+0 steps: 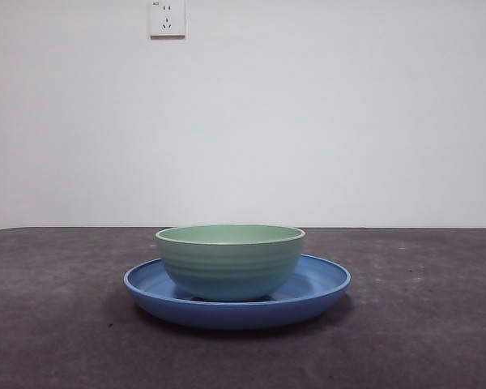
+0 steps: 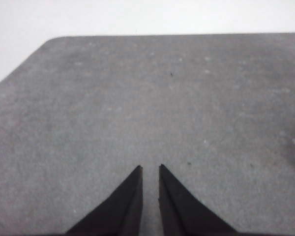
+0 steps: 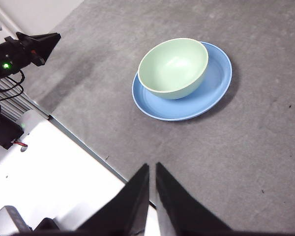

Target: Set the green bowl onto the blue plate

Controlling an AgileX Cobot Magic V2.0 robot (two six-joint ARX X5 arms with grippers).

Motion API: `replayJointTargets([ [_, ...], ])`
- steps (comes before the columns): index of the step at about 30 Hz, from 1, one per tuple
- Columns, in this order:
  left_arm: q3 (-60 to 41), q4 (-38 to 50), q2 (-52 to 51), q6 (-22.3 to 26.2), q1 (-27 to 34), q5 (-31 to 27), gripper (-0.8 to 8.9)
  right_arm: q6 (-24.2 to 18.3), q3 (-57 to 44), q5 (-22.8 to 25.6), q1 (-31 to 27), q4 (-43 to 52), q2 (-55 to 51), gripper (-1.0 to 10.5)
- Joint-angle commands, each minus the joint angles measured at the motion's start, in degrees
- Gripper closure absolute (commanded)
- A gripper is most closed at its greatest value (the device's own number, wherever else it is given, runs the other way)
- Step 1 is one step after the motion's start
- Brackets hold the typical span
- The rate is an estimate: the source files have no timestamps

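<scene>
The pale mint-green bowl [image 1: 230, 261] stands upright on the blue plate [image 1: 324, 284] at the middle of the grey table. In the right wrist view the bowl [image 3: 173, 67] sits toward one side of the plate [image 3: 214, 86]. My right gripper [image 3: 152, 169] is shut and empty, high above the table's near edge and well away from the bowl. My left gripper [image 2: 150, 169] is shut and empty over bare table, with neither bowl nor plate in its view. No gripper shows in the front view.
The left arm [image 3: 24, 51] shows as a dark tip with a green light in the right wrist view. A white surface [image 3: 49, 167] borders the table's edge there. A wall socket [image 1: 167, 18] is on the white wall behind.
</scene>
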Motion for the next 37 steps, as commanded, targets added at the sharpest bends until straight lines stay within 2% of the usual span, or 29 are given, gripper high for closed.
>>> replayJointTargets([
  [1, -0.4, 0.7, 0.0, -0.5, 0.2, -0.2, 7.61, -0.5, 0.9, 0.0, 0.3, 0.7, 0.1, 9.3],
  [17, -2.4, 0.6, -4.2, -1.3, -1.2, -1.4, 7.61, -0.5, 0.9, 0.0, 0.3, 0.7, 0.1, 9.3],
  [21, -2.4, 0.5, -4.1, -1.6, -1.2, -2.9, 7.61, -0.5, 0.9, 0.0, 0.3, 0.7, 0.1, 9.3],
  [37, -2.3, 0.7, -4.1, -1.6, -1.2, -2.9, 7.61, -0.5, 0.9, 0.0, 0.3, 0.7, 0.1, 9.3],
])
